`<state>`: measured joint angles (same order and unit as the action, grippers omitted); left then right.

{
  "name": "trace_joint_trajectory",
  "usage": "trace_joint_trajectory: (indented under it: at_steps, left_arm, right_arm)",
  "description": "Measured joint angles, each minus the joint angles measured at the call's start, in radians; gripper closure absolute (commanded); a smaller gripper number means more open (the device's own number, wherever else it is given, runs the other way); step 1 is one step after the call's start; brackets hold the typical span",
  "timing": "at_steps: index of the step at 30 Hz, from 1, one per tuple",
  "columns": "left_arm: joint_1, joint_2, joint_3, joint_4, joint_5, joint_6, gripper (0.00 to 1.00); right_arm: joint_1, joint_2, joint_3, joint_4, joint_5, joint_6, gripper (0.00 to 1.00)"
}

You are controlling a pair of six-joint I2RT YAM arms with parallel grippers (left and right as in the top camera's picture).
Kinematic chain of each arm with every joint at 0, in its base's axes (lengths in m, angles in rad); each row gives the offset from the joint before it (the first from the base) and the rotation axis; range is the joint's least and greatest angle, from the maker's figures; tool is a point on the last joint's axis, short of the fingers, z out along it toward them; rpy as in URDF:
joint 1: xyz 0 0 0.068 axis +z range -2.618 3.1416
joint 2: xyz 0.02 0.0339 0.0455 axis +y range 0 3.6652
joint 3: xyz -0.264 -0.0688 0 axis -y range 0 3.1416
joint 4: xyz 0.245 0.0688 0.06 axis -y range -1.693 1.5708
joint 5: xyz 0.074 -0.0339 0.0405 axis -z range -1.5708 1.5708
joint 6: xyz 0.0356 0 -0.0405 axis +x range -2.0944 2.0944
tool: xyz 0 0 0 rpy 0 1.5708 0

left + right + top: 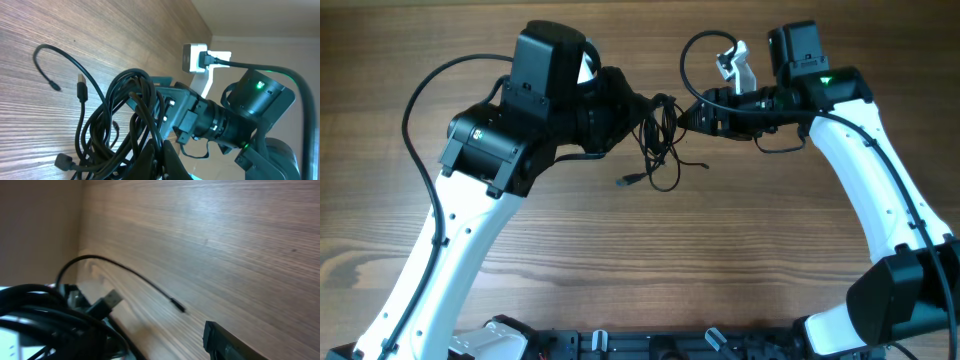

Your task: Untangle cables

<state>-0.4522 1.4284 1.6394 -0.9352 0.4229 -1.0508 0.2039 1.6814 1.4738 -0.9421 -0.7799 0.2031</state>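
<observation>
cables (pixel 658 130): one tangled bunch, upper centre; no strand separated yet
left claw (pixel 635 103): pinching cables
right claw (pixel 688 114): against cables; cannot tell

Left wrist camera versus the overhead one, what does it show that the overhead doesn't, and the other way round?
Only the left wrist: the left gripper up close, shut on the cables, and the flat metal tip of a USB plug, too small to read from above. Only the overhead: both arms whole, with their white links, reaching in from either side of the bundle. Both: the cables, the right gripper and the wooden table.
</observation>
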Motion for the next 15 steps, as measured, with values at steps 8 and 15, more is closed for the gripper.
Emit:
trace_joint_trajectory:
  at_steps: [8, 15]
  left_arm:
    - [0.000, 0.000, 0.000, 0.000, 0.041, -0.004, 0.96]
    - [0.000, 0.001, -0.006, -0.001, 0.064, -0.007, 0.96]
  right_arm:
    - [0.003, 0.002, 0.000, 0.000, 0.061, -0.003, 0.48]
    - [0.044, 0.025, 0.000, 0.002, 0.090, -0.008, 0.96]
